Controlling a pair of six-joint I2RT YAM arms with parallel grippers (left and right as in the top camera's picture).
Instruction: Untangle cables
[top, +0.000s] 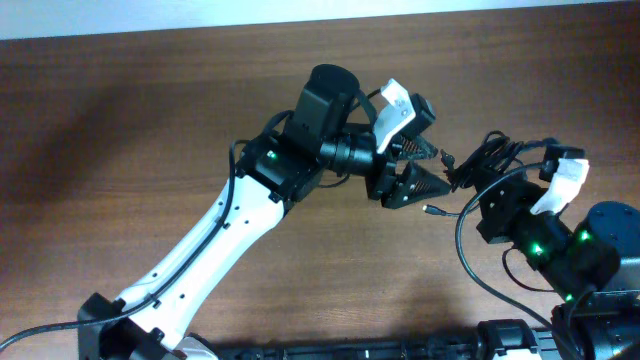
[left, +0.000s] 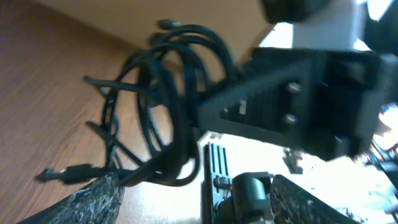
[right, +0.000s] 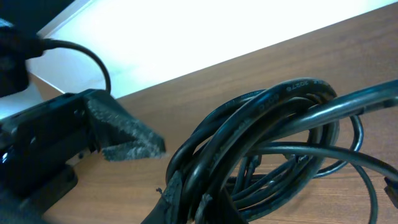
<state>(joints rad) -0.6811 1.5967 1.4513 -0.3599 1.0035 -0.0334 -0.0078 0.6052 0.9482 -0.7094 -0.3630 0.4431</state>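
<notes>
Left gripper (top: 440, 168): released, jaws spread wide, nothing between them. It reaches in from the lower left on a white arm (top: 210, 250) and is turned on its side, one finger above the other in the overhead view. Left wrist view agrees: its two rough-padded fingers (left: 93, 198) sit at the lower corners of the frame, well apart.

Fingertips point right, toward the cables (top: 495, 155); near them, not touching. Right wrist view shows one padded finger just beside the bundle, with a strip of wooden table (top: 120, 120) between.

Loose plug end (top: 433, 211): hanging in the air, seen just below the lower finger, its strand running right toward the tangle.

Cables: thin black cords looped over one another in a tight bundle, right of centre. A few strands and small plugs hang in the air above the wood on the bundle's left side. One cord carries pale printed lettering, too blurred to read. The bundle is lifted clear of the table.

Right gripper (top: 478, 186): clenched on the cables. Left wrist view shows its black wedge-shaped finger meeting the bundle at the tip. In its own wrist view the cords converge at the bottom edge, where the jaws sit.
</notes>
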